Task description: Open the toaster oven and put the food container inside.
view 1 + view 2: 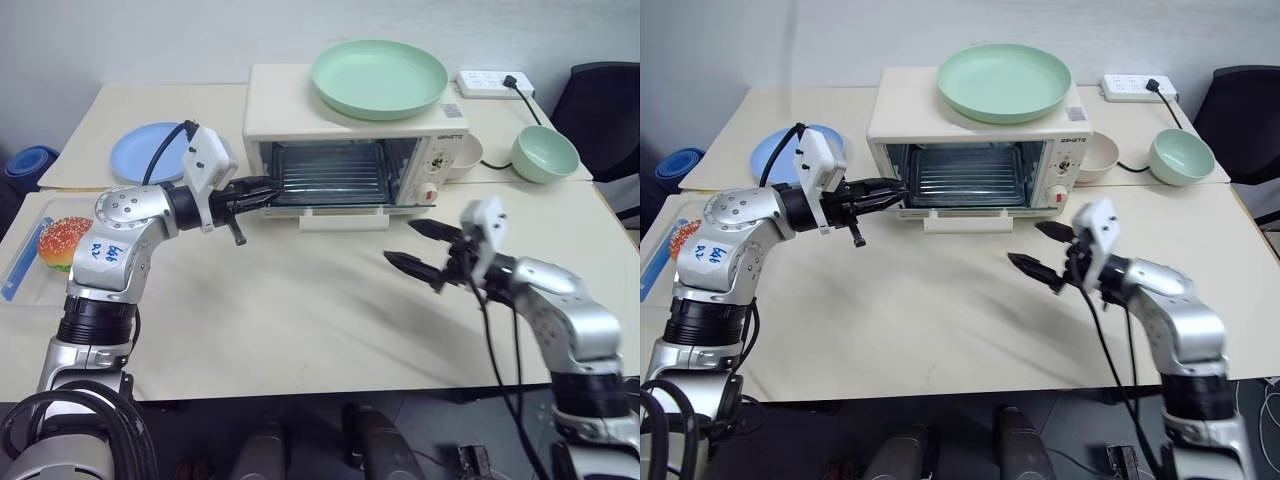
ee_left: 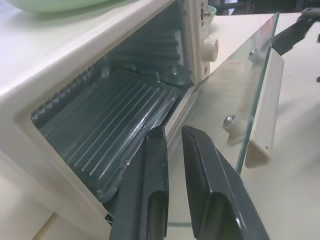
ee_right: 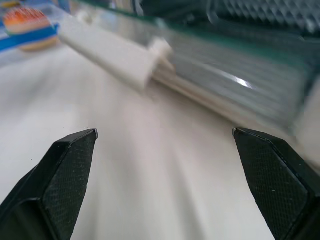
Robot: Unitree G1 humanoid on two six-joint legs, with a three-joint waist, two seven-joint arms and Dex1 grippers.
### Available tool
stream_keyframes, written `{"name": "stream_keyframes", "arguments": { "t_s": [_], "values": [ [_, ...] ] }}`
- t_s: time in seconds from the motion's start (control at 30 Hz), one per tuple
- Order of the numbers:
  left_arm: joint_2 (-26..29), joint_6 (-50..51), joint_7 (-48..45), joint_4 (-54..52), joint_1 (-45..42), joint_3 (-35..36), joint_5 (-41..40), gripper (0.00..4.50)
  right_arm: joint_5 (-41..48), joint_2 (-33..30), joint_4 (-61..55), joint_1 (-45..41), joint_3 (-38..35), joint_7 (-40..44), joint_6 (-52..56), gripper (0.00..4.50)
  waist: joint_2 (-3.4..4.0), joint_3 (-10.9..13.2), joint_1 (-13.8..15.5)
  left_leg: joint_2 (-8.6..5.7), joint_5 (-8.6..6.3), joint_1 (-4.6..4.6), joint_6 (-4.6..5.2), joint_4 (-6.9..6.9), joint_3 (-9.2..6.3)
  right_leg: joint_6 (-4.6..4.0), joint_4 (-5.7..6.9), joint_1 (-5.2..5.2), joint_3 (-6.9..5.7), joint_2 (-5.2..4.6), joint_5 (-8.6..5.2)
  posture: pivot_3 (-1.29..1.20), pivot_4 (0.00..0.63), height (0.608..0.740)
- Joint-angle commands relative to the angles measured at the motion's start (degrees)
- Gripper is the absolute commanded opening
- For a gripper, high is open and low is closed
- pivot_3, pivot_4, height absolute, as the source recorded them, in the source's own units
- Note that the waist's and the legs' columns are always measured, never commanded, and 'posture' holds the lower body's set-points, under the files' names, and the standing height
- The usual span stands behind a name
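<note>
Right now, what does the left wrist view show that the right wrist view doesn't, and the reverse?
Left wrist view alone: the dark ribbed metal tray inside the cream-white boxy toaster oven, the round white knob, and the left claw nearly shut over the lowered glass door. Right wrist view alone: the toy hamburger in the clear plastic food container with blue clips, and the right claw wide open above the beige table. Both: the open door's white bar handle.
</note>
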Motion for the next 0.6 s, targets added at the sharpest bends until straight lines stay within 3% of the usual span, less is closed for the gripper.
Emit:
{"name": "stream_keyframes", "arguments": {
  "t_s": [0.03,0.27,0.6],
  "values": [
    [0.59,0.51,-1.04,-3.65,2.18,0.70,-0.14,0.56,7.73,-4.34,-8.63,4.66,-6.38,3.56,3.83,4.50,0.00,0.00,-0.26,0.00,-0.01,-0.02,0.02,0.02,0.04,0.04,-0.01,-0.01,0.00,0.02,0.02,0.00,0.150,0.740],
    [2.01,3.20,-0.22,-8.68,11.18,1.80,0.33,0.56,15.69,-8.60,-14.70,8.92,-10.69,3.48,8.57,4.50,-0.07,0.04,-0.81,0.02,-0.04,0.15,0.07,0.21,0.16,0.07,-0.03,0.07,0.06,0.08,0.04,0.00,0.150,0.740],
    [-0.35,5.49,7.14,-8.03,18.46,-0.47,6.98,0.56,17.55,-7.64,-13.05,1.63,-6.10,2.04,8.66,4.50,-0.07,0.04,-0.66,-0.02,0.04,0.27,0.19,0.35,0.22,0.12,-0.01,0.20,0.11,0.21,0.07,0.00,0.150,0.740]
  ]
}}
